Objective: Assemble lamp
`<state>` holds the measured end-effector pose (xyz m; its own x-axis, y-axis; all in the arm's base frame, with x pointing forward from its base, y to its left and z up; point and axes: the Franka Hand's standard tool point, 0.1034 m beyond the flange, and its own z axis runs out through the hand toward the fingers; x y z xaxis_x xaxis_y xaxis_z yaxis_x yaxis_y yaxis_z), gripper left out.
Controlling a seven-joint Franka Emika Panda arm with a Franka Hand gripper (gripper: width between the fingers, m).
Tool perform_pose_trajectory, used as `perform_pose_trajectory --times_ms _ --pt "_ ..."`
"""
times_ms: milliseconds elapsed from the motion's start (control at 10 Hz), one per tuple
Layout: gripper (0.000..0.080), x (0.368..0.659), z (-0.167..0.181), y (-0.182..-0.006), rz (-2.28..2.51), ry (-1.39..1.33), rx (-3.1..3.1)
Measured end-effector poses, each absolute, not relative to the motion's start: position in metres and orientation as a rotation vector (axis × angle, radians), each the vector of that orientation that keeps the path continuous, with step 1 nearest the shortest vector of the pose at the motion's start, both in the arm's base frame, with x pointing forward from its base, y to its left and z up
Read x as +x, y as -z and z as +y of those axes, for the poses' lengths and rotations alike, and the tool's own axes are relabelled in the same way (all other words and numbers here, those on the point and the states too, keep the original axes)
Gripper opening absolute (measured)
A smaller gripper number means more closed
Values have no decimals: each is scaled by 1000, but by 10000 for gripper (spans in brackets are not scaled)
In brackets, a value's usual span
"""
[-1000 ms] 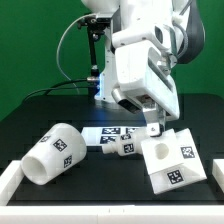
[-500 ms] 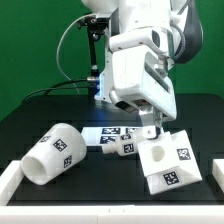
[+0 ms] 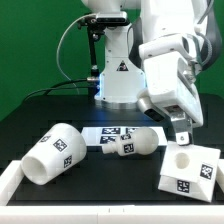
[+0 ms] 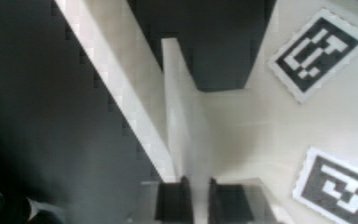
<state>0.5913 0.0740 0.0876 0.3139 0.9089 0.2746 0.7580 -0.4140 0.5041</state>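
Atop the base [image 3: 190, 168], gripper [image 3: 182, 130], jaws pinching its thin upright wall; bulb [image 3: 135, 143] just beside, shade [image 3: 55, 153] farther off.

A matte black tabletop [image 3: 40, 112] is seen spread across the exterior view, backed by a plain green wall [image 3: 30, 40]. The marker board [image 3: 106, 130], a thin flat white strip printed with black-and-white square tags, is laid flat near the table's middle. The table's front edge is bordered by a low white rail [image 3: 90, 199]. A thin white cable [image 3: 62, 48] is looped before the green wall.
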Motion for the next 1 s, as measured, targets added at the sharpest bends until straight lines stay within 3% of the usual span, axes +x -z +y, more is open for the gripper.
perform_pose_trajectory --times_ms 200,300,400,500,600,700,800,1000 --pt "42 592 73 -86 1515 -733 2322" --pt "138 590 73 -84 1520 -719 2330" --pt "306 590 73 -84 1520 -719 2330" --pt "306 590 73 -83 1520 -718 2330" --pt "538 590 73 -83 1521 -716 2331" --pt "538 590 73 -83 1521 -716 2331" --pt "647 590 73 -82 1521 -715 2332" --pt "696 590 73 -82 1521 -715 2332"
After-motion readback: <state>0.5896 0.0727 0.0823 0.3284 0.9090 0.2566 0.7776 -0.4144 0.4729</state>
